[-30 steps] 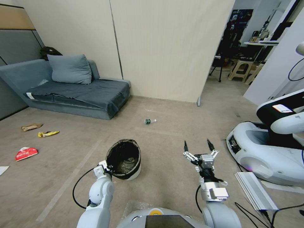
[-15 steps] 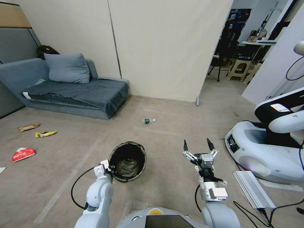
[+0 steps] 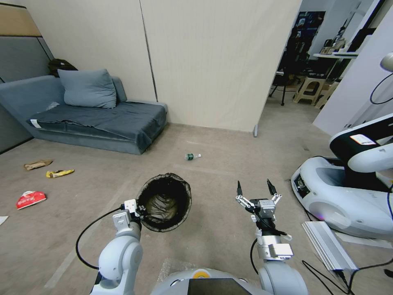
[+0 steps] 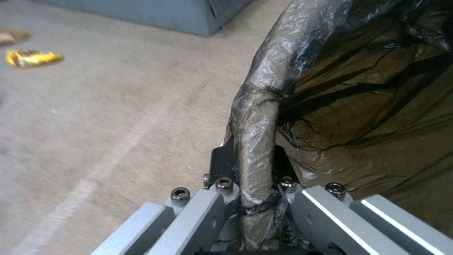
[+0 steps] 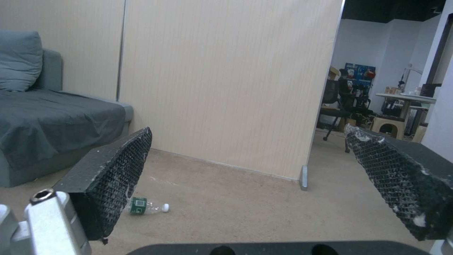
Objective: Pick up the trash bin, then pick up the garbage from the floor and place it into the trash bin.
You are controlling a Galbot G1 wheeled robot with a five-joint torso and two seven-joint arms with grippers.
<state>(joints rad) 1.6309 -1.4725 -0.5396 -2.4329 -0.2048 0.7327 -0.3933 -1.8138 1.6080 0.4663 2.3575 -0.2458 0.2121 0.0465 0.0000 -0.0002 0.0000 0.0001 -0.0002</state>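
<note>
Grey sofa (image 3: 94, 123) with a cushion (image 3: 88, 88) against the wall at 10 o'clock. Beige partition panel (image 3: 217, 61) at 12, doorway to a workshop area at 1. Second white robot base (image 3: 344, 196) at 3 o'clock, ribbed metal rail (image 3: 327, 246) and loose cables on the floor beside it.

Garbage scattered well apart: clear bottle with green label (image 3: 192, 156) at 12 on open floor, nothing lying between it and the grippers; brown paper bag (image 3: 37, 164) and yellow packet (image 3: 59, 173) at 9–10 near the sofa's foot; red-white packet (image 3: 31, 199) at 9; corner of a white sheet (image 3: 2, 220) at the far left edge.

Trash bin (image 3: 164, 201) at 11 o'clock close in, tipped so its black-lined mouth faces the camera. Left gripper (image 3: 137, 209) clamped on the near rim: in the left wrist view, fingers (image 4: 221, 166) pinch either side of the bag-wrapped rim (image 4: 257, 141), liner interior to one side, yellow packet (image 4: 30, 57) far off across the floor.

Right gripper (image 3: 254, 189) at 1 o'clock, held out low and spread wide, nothing between the pads (image 5: 118, 170); bottle (image 5: 144, 206) on the floor just past one pad in the right wrist view.

Against one second back: bin sat on the floor with its white side showing, now raised and tilted further toward the camera; left arm drawn up and back; right gripper unchanged; slight camera shift.
</note>
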